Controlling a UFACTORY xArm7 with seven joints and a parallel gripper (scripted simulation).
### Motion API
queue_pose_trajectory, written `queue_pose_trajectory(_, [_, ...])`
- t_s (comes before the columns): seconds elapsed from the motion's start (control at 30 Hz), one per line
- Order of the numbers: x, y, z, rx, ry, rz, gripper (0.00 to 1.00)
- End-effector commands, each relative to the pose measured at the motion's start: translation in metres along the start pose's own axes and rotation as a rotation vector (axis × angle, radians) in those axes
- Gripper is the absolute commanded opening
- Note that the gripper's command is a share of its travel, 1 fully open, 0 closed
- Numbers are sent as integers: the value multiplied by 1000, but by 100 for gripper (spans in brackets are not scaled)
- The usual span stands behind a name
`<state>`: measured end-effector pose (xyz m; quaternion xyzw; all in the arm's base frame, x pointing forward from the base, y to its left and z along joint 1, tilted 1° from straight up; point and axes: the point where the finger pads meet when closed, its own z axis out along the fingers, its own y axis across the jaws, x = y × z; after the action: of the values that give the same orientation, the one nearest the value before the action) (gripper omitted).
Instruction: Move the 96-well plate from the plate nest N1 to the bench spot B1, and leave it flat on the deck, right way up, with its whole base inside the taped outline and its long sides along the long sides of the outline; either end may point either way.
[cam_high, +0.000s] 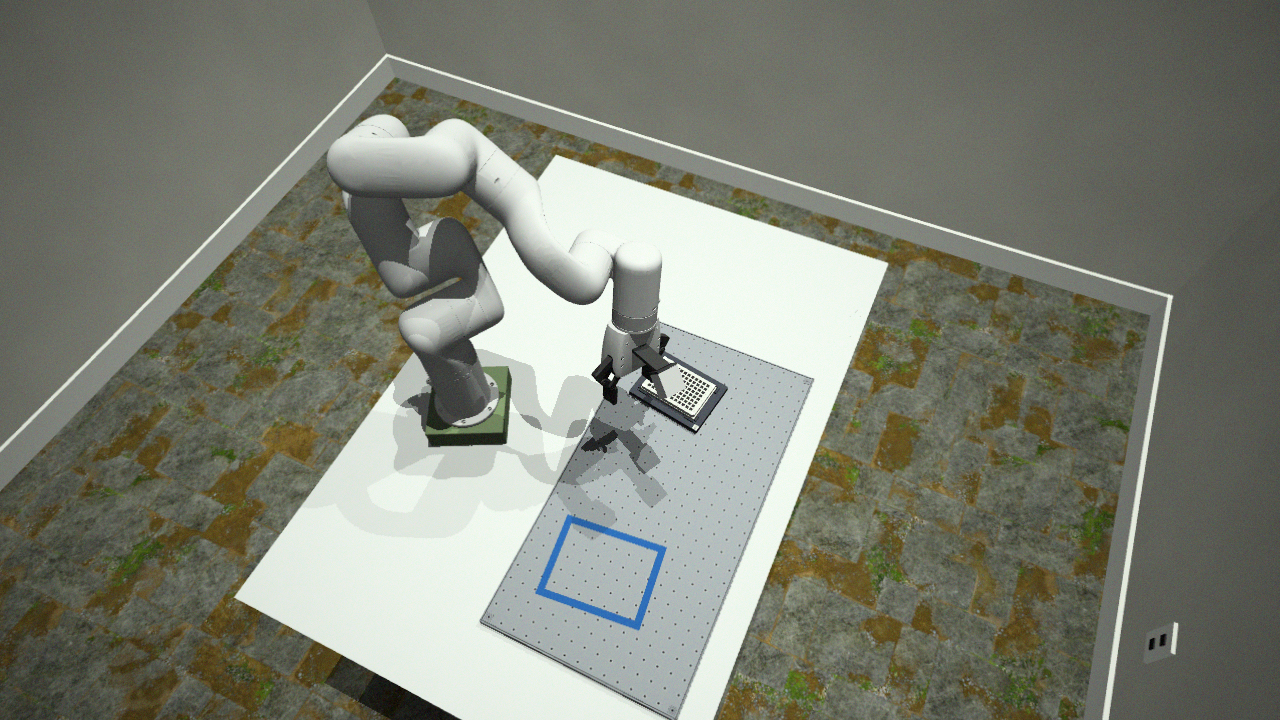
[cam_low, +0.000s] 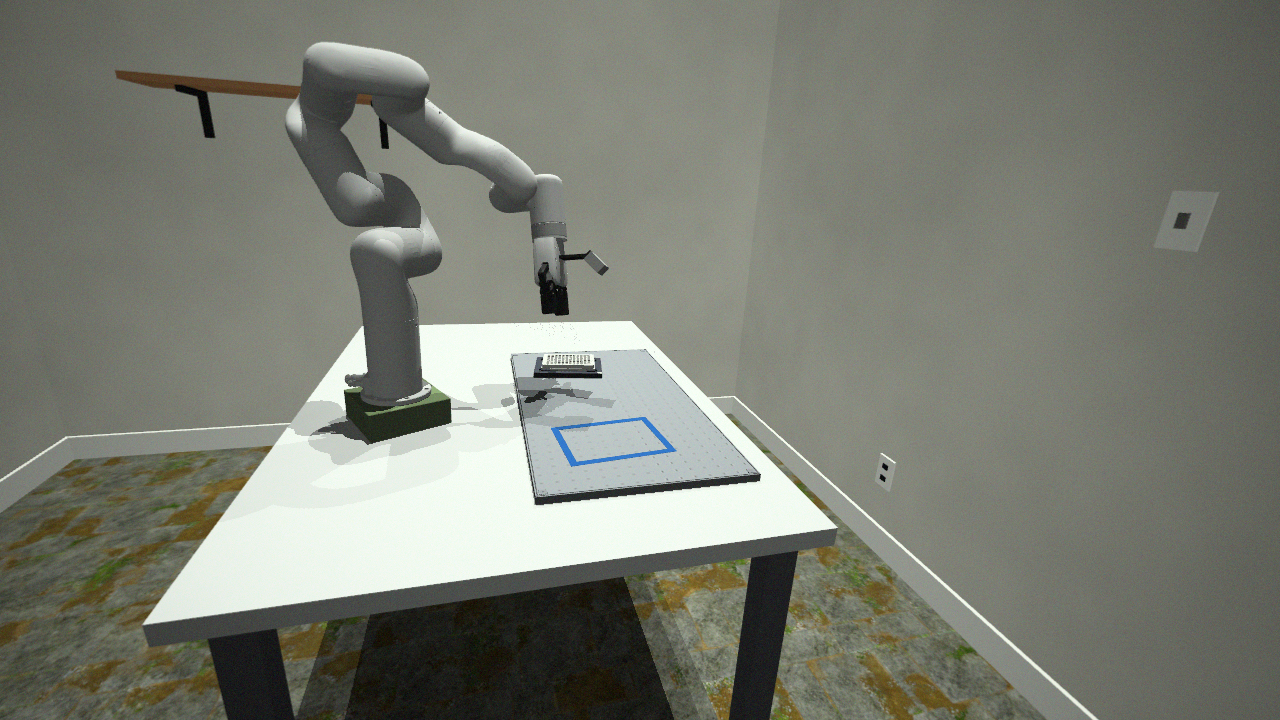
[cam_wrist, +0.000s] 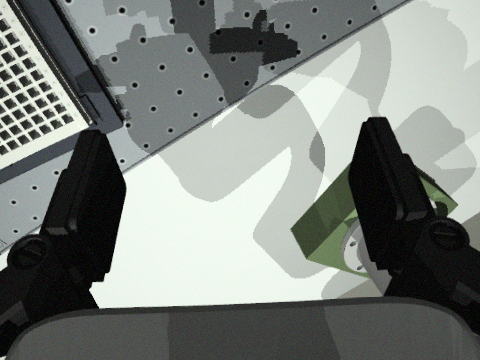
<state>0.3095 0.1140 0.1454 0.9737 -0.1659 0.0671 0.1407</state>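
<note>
To the left of the tool, the arm's green base block (cam_high: 494, 407) is seen on the white counter (cam_high: 375, 537), with the arm (cam_high: 537, 232) bent up and over toward the grey perforated deck (cam_high: 760, 420). The tool (cam_high: 626, 374) hangs well above the deck's near edge, pointing down, with its fingers spread wide apart and nothing between them. Just to the right of the tool and well below it, the well plate (cam_high: 691, 390) lies flat and right way up in its dark nest (cam_high: 707, 418); it has not been lifted. In front of the tool, further along the deck and well apart from the nest, the blue taped outline (cam_high: 547, 564) is seen with nothing inside it.

The task is judged to be in its opening stage: no part of the transfer has been done. What is left is for the tool to be brought over the plate and lowered, the plate to be gripped, lifted, carried to the outline and set down with its long sides along the outline's long sides.

In the wrist view only a corner of the plate (cam_wrist: 30, 100) is caught at the left edge, the rest being cut off, and the tool's own housing fills the bottom of the frame. From above, the wrist camera bracket covers the plate's near corner. The labels N1 and B1 cannot be made out in any view.
</note>
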Motion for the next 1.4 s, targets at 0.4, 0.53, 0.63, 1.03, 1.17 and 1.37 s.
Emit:
queue_pose_trajectory(0.4, [-1, -59, 4, 153, -64, -116, 100])
queue_pose_trajectory(0.53, [-1, -66, 5, 153, -64, -116, 100])
queue_pose_trajectory(0.63, [-2, -71, 6, 177, -76, -136, 100])
queue_pose_trajectory(1.03, [-6, -116, 19, 254, -115, -201, 100])
queue_pose_trajectory(1.17, [-6, -116, 19, 254, -115, -201, 100])
queue_pose_trajectory(1.37, [-10, -138, 31, 290, -134, -238, 100])
